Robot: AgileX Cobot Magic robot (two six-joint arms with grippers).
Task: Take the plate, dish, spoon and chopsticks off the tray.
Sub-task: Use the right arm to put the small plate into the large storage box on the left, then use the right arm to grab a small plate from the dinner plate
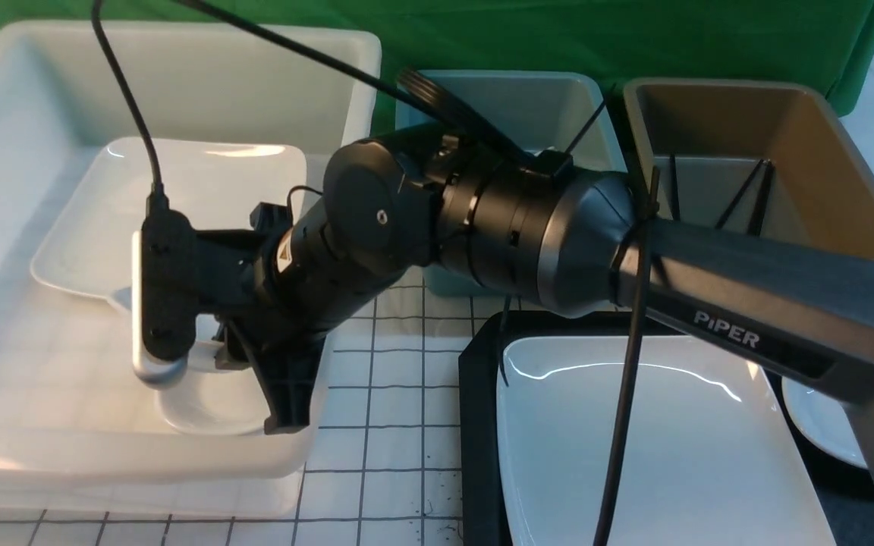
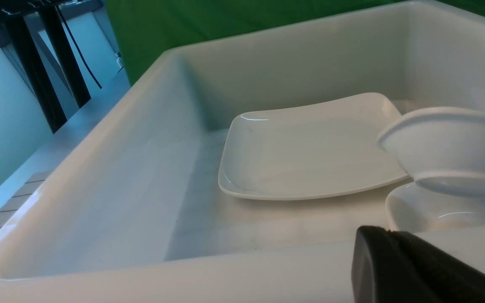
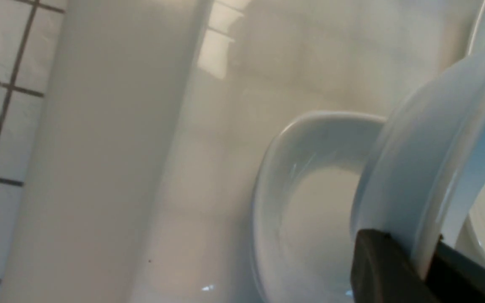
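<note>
White plastic bin [image 1: 20, 425] on the robot's left holds a large plate lying flat [image 1: 202, 197] and a small dish sitting upright [image 1: 202, 406]. The right arm reaches across into this bin; the right gripper [image 3: 421, 263] is clamped on the rim of a second small dish [image 2: 449, 143], held tilted just above the first. The left gripper [image 2: 398, 269], fingers pressed together, sits at the bin's near wall. On the right, the black tray [image 1: 479, 425] still carries the plate [image 1: 657, 447], with another small dish [image 1: 816, 425] beside it. Black chopsticks [image 1: 741, 196] lean inside the brown bin [image 1: 847, 174], next to a blue bin [image 1: 528, 114]
</note>
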